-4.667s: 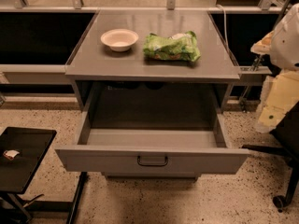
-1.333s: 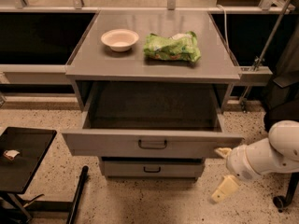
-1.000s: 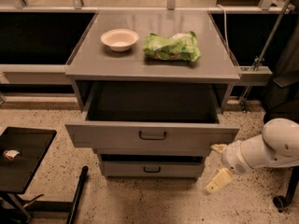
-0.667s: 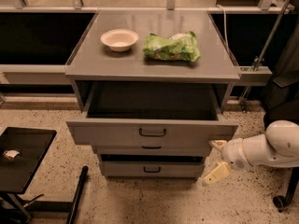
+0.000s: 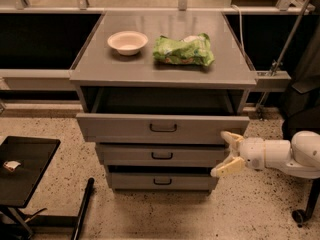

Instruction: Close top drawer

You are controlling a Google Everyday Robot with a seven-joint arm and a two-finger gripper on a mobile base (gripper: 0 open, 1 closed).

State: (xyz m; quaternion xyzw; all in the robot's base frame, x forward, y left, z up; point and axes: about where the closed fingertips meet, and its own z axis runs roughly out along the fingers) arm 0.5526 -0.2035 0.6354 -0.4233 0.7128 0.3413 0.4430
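Observation:
The top drawer (image 5: 162,128) is a wide grey metal front with a small dark loop handle (image 5: 163,128) at its centre. It stands a little way out from the cabinet, with a dark gap behind it. My gripper (image 5: 226,154) comes in from the right on a white arm, with its two cream fingers (image 5: 231,137) spread apart. The upper finger is at the drawer front's lower right corner; the lower one (image 5: 226,168) hangs beside the middle drawer. It holds nothing.
Two smaller grey drawer fronts (image 5: 162,155) (image 5: 161,181) sit below. On the cabinet top (image 5: 90,69) are a white bowl (image 5: 127,42) and a green bag (image 5: 183,49). A black tray table (image 5: 25,169) stands at the left. Dark equipment (image 5: 304,94) stands at the right.
The top drawer has slid from far out to nearly in. My gripper has moved down to the drawer front's right end.

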